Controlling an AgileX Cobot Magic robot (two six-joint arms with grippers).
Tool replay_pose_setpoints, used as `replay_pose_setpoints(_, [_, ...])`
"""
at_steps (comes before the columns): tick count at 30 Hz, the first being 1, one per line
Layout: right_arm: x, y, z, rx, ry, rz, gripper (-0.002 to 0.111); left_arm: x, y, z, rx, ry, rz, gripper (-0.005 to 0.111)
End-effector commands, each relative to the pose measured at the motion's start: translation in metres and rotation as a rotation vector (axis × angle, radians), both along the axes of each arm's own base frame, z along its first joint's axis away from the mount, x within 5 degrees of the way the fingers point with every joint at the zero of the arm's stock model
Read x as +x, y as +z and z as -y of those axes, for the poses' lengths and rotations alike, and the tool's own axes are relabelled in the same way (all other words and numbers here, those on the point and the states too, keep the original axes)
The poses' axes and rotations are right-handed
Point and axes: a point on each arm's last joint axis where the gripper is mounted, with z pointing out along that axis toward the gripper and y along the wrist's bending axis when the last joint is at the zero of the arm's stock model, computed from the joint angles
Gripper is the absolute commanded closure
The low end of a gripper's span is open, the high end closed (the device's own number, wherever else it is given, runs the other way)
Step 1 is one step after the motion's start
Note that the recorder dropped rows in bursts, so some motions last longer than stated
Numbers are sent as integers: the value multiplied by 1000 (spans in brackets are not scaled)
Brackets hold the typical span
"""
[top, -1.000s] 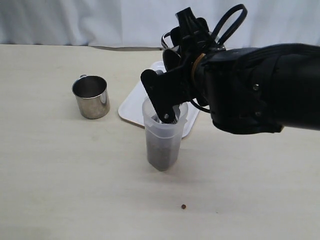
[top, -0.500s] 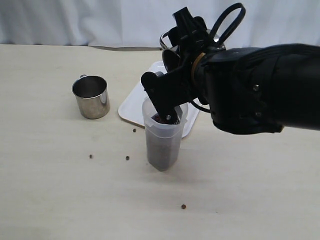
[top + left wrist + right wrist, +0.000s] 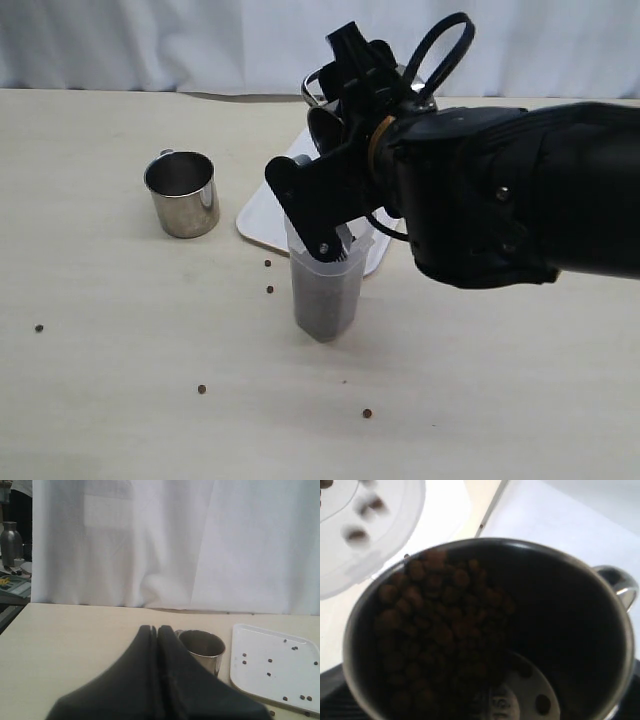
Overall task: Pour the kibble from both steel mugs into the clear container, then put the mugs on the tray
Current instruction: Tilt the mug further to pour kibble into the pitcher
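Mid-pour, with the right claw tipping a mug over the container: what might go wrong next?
1. More spill: the held mug in the right claw has plenty of kibble left, and stray pellets already lie on the table, so the stream may be missing the clear container.
2. Tipping: the claw looks right at the container's rim; a nudge might topple it.

Bulky black right arm (image 3: 480, 190) reaching in across the middle, wrist tipped down, right gripper (image 3: 335, 185) fingers clamped wide around a tilted shiny steel mug (image 3: 592, 630), left gripper (image 3: 154, 630) fingers pressed together (tips touching)
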Motion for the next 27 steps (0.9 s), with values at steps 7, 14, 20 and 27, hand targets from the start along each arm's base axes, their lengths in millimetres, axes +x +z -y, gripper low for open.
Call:
replay_pose_setpoints(7, [0,3,-1,-79,37,35,103,0,1,0,-9,-5,14,107])
replay_pose_setpoints(14, [1,4,-1,-117,57,50,103,0,1,0,-9,-5,14,107])
replay_pose_setpoints(20, [2,6,-2,-151,82,85,103,0,1,0,-9,-5,14,107])
replay_pose_setpoints(27, [2,7,-2,-165,91,92,103,0,1,0,-9,-5,14,107])
